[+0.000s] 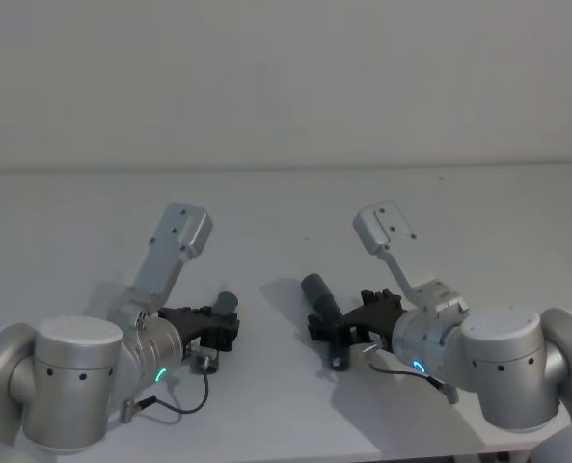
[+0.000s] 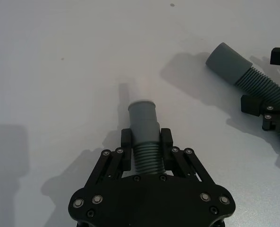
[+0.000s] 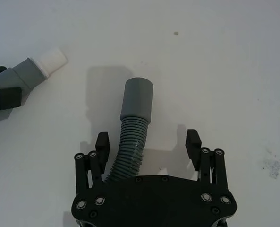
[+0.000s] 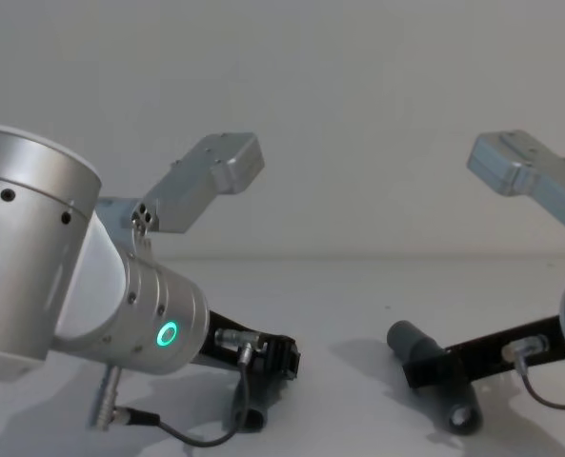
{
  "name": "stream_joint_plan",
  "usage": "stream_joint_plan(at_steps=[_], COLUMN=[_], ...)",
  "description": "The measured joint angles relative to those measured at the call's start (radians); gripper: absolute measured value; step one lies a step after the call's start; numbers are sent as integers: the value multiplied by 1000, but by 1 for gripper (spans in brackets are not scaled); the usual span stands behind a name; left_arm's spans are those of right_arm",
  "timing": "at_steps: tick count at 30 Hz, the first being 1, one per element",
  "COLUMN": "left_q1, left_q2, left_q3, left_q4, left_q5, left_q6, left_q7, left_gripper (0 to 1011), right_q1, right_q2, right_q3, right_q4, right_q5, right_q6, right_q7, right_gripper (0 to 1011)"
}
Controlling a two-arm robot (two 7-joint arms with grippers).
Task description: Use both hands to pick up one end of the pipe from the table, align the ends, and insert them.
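Grey hose piece [image 2: 143,116] clamped by L gripper [image 2: 146,137]; R gripper [image 3: 147,139] spread wide astride other piece [image 3: 136,101], to be centred before closing.

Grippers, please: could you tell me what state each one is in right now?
Left gripper: closed on the ribbed part of one hose piece.
Right gripper: open, straddling the other hose piece without gripping it.

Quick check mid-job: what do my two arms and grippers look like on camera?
The left arm and right arm are thick silver cylinders with small dark screw dots and a ring light near the wrist, green on the left and blue on the right. The left gripper and right gripper are black, two-fingered linkages with silver-headed screws. A thin black cable loops by the left wrist, under an angled silver bracket.
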Motion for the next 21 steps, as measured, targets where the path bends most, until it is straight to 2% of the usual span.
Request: stream_joint_plan(at_steps=[7, 8, 11, 12, 18, 19, 21], left_q1=[0, 0, 0, 0, 0, 0, 0], left_q2=[0, 0, 0, 0, 0, 0, 0], left_q3=[0, 0, 0, 0, 0, 0, 0], left_q4=[0, 0, 0, 0, 0, 0, 0], left_q5=[0, 0, 0, 0, 0, 0, 0], left_q6=[0, 0, 0, 0, 0, 0, 0], left_q7=[0, 0, 0, 0, 0, 0, 0], left_gripper=[328, 328, 328, 328, 328, 328, 328], right_q1=[-1, -2, -2, -2, -2, -3, -3], right_q2=[0, 0, 0, 0, 0, 1, 1], right_q3=[-2, -3, -3, -3, -4, -4, -4], right_q4=[2, 2, 3, 3, 3, 4, 4], right_q5=[-4, -5, -5, -5, -6, -7, -7], right_q6=[3, 3, 4, 4, 6, 6, 6], right_q7=[6, 7, 8, 9, 10, 10, 10], right_gripper=[866, 808, 734, 673, 525, 455, 415])
